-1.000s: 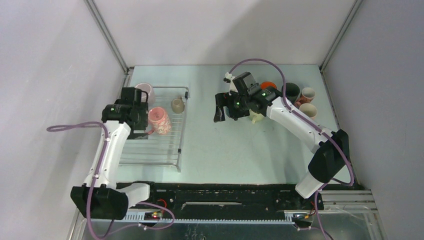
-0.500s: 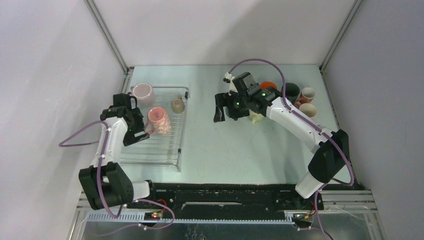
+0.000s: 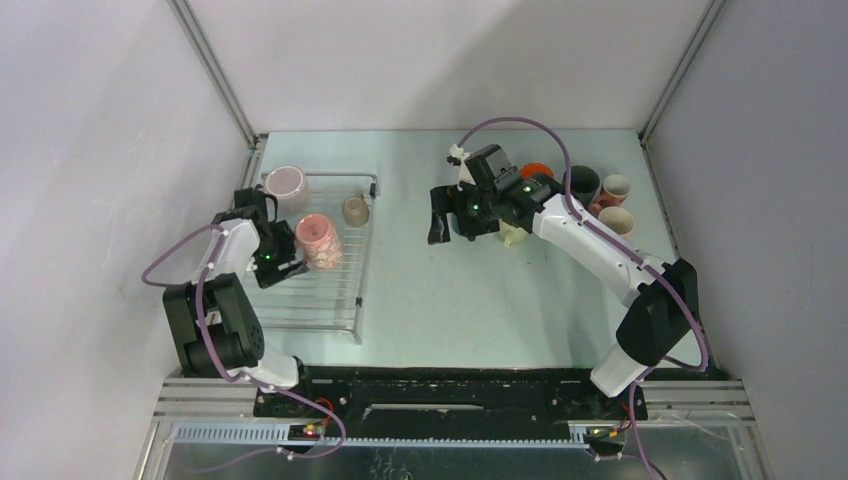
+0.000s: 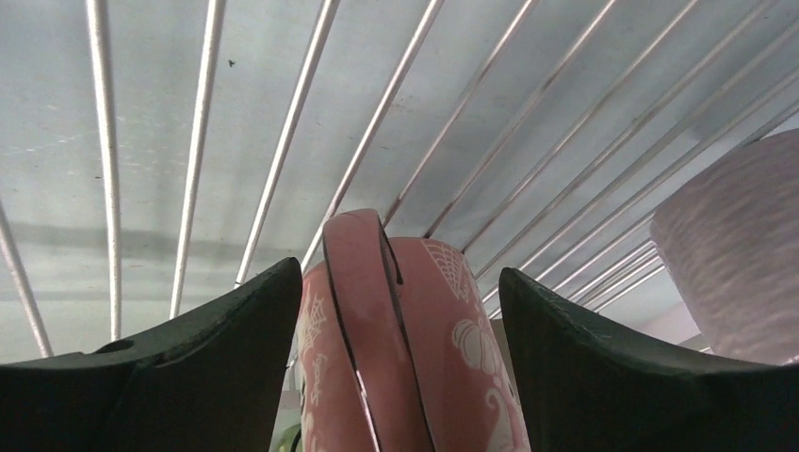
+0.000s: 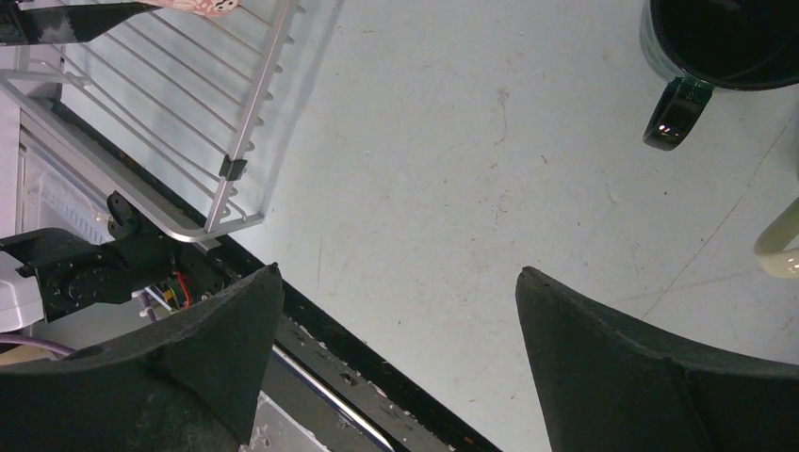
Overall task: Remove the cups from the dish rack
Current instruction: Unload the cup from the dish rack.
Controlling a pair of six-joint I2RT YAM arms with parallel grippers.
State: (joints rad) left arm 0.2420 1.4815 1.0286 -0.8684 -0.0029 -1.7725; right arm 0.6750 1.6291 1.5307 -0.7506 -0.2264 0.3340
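Cups number three in the dish rack (image 3: 300, 300) at left of the overhead frame: a pink patterned cup (image 3: 318, 240) upside down on the bars, a lilac-white mug (image 3: 286, 184) at the rack's upper-left corner, and a small beige cup (image 3: 354, 210) by the upper-right rim. The left gripper (image 4: 398, 282) straddles the pink cup's handle, fingers apart; whether they touch it cannot be told. Grasping looks to be the step in hand, and the next move calls for closing, then lifting clear of the low rim. The right gripper (image 5: 394, 282) hangs spread and empty over bare table (image 3: 450, 290), beside the unloaded cups (image 3: 583, 183) at upper right. The side wall crowds the left arm; open room lies between rack and cluster.
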